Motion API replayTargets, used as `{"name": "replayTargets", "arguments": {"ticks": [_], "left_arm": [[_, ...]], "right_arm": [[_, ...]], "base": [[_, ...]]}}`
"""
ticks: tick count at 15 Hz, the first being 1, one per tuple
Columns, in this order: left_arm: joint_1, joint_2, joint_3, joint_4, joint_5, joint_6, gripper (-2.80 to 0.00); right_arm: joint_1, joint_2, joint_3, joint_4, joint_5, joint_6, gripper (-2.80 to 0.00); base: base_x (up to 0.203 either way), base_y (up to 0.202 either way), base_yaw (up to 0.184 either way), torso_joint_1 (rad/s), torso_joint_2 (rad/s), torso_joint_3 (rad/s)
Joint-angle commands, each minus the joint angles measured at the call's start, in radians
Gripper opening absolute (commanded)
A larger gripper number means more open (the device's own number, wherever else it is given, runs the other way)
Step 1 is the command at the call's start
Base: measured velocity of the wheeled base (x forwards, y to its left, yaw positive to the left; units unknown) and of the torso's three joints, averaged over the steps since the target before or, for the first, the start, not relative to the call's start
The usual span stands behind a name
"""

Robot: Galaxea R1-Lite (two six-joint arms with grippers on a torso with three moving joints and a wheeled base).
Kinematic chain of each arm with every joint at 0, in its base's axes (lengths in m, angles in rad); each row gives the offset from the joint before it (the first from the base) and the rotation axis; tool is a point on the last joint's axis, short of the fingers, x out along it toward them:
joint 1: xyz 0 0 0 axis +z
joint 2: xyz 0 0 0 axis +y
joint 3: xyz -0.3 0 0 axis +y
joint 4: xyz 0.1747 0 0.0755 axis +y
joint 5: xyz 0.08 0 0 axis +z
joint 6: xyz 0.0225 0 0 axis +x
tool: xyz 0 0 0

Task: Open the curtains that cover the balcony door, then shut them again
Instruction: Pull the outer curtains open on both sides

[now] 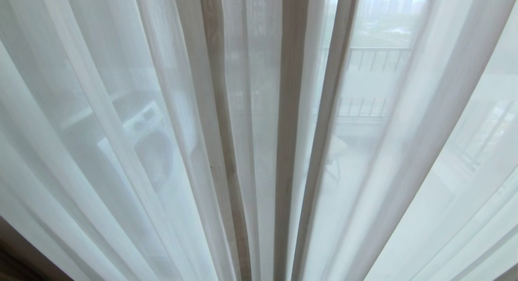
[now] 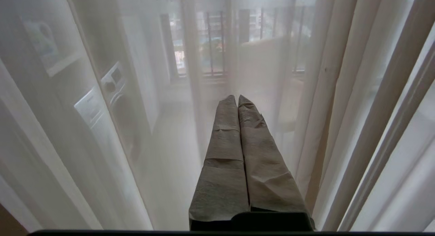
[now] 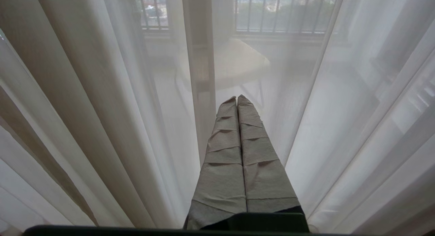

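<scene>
Taped in grey-green, my left gripper and right gripper both have jaws pressed shut on nothing, close before the curtains, which hang drawn across the view. Risk: shut jaws sliding off thin sheer, or snagging it. Count: two grippers, several folds; beyond, one washing machine, one railing.
</scene>
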Motion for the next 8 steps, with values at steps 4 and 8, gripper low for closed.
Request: {"name": "replayTargets", "arguments": {"ticks": [4,8], "left_arm": [[-0.054,0.353,-0.337,-0.001,-0.167,-0.007,-2.8],[-0.096,0.614,-0.608,-0.002,-0.316,-0.014,-2.8]], "right_arm": [[0.0,0.0,0.0,0.0,0.0,0.0,-2.8],[0.0,0.0,0.0,0.0,0.0,0.0,-2.8]], "base": [[0.0,0.0,0.0,0.0,0.0,0.0],[0.0,0.0,0.0,0.0,0.0,0.0]]}}
